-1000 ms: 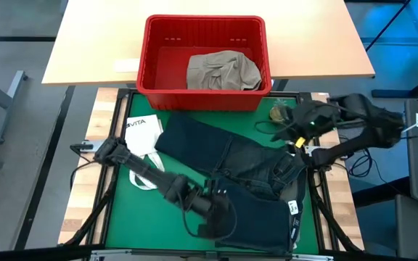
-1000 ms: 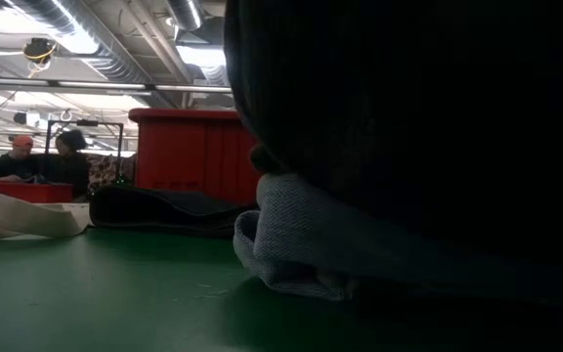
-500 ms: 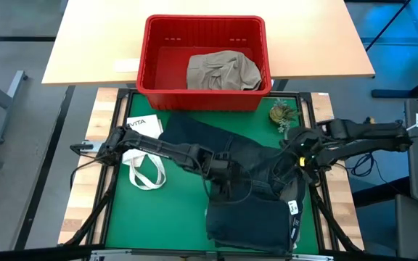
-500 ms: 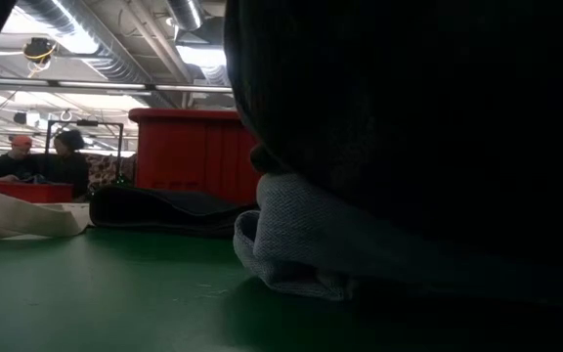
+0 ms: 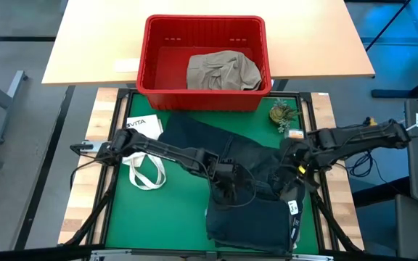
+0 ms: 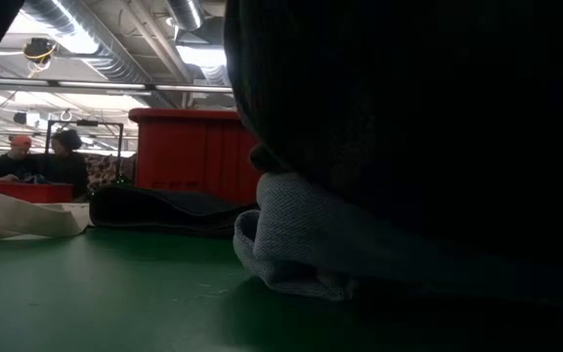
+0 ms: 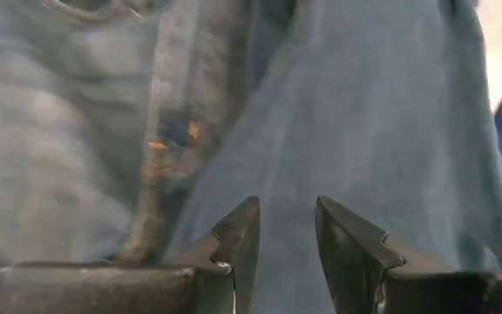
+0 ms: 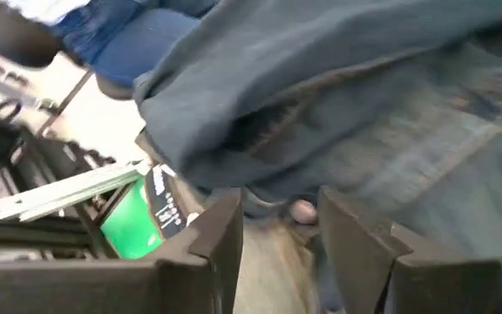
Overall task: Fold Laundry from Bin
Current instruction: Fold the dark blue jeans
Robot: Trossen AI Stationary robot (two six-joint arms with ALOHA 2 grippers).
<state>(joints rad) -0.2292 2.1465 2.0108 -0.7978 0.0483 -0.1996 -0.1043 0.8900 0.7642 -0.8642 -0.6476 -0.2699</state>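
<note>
The red bin (image 5: 205, 64) stands on the light wooden table beyond the green mat (image 5: 158, 210), and a crumpled khaki-beige garment (image 5: 222, 71) lies inside it, toward its right wall. In the low view the bin (image 6: 195, 152) shows as a red block behind the cloth.

The dark denim jeans (image 5: 231, 170) lie spread on the mat just in front of the bin, running from under its front left corner down to the mat's near right edge, where the lower part is doubled over into a squarish fold. The low view is largely filled by that fold of jeans (image 6: 311, 244), close to the lens.

The left gripper (image 5: 227, 190) sits low over the middle of the jeans, below the bin's centre. In its wrist view the fingers (image 7: 238, 244) stand a little apart over denim, with cloth behind the gap; whether they pinch any of it cannot be told.

The right gripper (image 5: 294, 165) is at the jeans' right edge, below the bin's right front corner. Its fingers (image 8: 220, 240) are partly spread with the waistband and a rivet beyond them; a grip cannot be told.

A white tote bag (image 5: 142, 148) lies left of the jeans, and a small green plant (image 5: 280, 113) sits by the bin's right front corner.
</note>
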